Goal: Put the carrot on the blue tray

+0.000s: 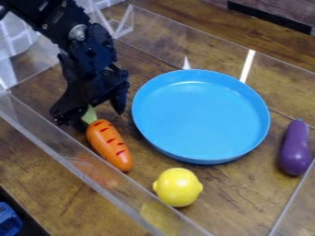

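1. Where the wooden table [185, 28] is fenced by clear acrylic walls [74, 161], a black robot arm [55, 23] reaches down from the upper left of the view.
2. The gripper [88, 112] points steeply downward with its jaws spread wide and nothing held between them; the fingertips stand on either side of the carrot's leafy end.
3. The carrot [110, 144] — orange, with dark grooves — lies flat on the wood, its green top toward the gripper and its tip toward the near wall.
4. Whether a fingertip touches the leaves cannot be told, since the dark fingers partly hide them.
5. The blue tray [201, 117] sits just right of the carrot and close beside it; its raised rim is free of the carrot, and nothing lies in it.
6. A yellow lemon [178, 186] rests in front of the tray, near the carrot's tip but apart from it.
7. A purple eggplant [294, 147] lies at the tray's right — close to the rim, near the right-hand wall.
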{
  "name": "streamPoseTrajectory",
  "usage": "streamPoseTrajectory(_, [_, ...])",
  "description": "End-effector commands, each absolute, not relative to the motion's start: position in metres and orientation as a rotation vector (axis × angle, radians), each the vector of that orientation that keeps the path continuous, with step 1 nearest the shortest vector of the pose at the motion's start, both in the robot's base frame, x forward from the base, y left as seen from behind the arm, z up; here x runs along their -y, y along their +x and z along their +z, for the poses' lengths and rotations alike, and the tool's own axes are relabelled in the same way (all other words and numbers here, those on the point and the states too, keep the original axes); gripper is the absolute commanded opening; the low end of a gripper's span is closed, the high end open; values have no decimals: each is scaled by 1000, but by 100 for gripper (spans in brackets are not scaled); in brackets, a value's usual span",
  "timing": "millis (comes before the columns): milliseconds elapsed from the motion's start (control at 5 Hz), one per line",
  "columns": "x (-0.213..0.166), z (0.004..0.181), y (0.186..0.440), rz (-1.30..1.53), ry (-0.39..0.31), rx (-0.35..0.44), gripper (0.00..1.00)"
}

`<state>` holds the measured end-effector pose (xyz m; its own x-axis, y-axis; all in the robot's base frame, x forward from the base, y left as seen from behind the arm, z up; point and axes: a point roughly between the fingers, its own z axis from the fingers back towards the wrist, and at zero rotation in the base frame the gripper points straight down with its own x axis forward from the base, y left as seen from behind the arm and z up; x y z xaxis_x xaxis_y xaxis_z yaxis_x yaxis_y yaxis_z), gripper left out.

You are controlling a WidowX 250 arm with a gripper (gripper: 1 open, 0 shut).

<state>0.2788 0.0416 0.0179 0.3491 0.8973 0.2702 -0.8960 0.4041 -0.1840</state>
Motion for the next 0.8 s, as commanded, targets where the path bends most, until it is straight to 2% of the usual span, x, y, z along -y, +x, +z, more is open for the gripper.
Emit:
streamPoseTrajectory(0, [-43, 14, 263, 1190, 42, 322, 100])
streamPoseTrajectory(400, [-33, 17, 264, 1228, 61, 325, 100])
streamPoseTrajectory(600, [-28, 18, 267, 1261, 67, 325, 0])
